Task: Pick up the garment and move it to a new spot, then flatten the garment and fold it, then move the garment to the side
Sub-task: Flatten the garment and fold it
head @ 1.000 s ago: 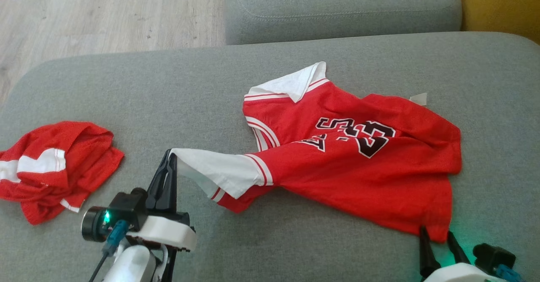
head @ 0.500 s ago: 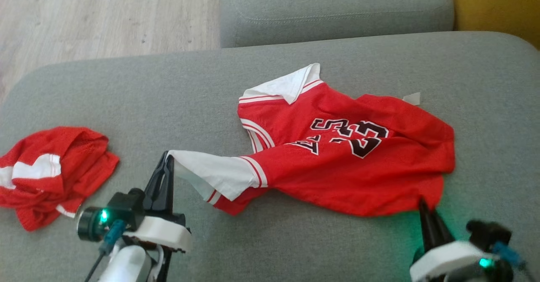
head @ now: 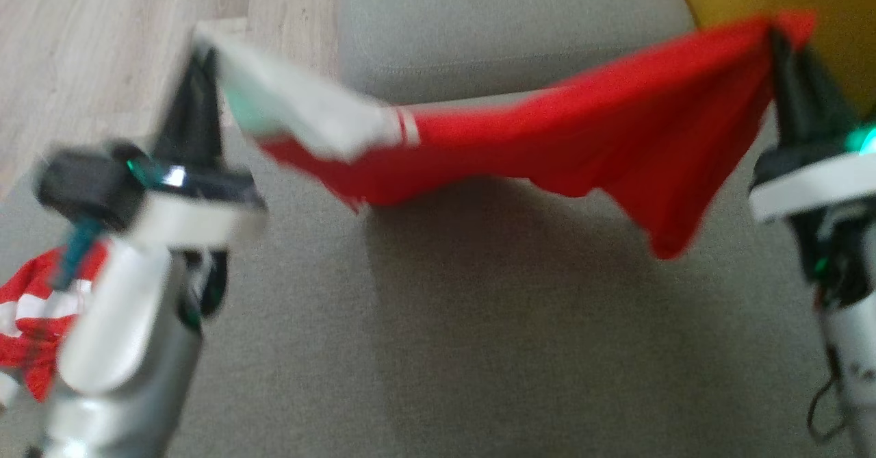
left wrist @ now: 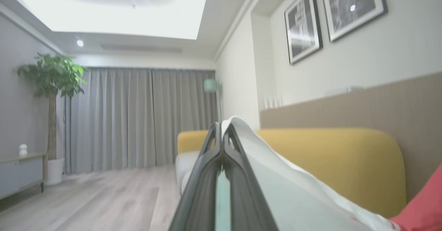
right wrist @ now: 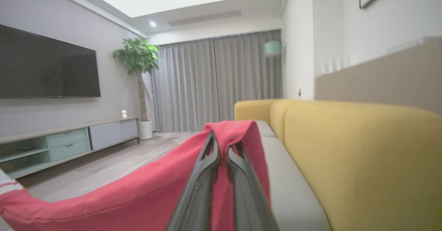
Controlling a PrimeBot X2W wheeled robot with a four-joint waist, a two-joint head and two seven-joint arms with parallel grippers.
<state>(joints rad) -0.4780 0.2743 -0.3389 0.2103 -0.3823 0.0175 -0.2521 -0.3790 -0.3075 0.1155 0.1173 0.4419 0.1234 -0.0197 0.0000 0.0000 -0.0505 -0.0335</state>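
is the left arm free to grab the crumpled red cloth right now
Probably not. The left gripper is shut on the jersey's white sleeve, holding it up with the right gripper. The crumpled red cloth lies low by its forearm; it must let go first.

A grey sofa seat [head: 479, 321] is seen from above, bordered by a pale wooden floor [head: 89, 68]. A crumpled red and white cloth [head: 31, 348] is seen lying near the seat's left edge. A yellow backrest [right wrist: 362, 162], grey curtains [right wrist: 221, 82], a potted plant [left wrist: 51, 79], a television [right wrist: 45, 65] and framed pictures [left wrist: 304, 23] are shown around the room.
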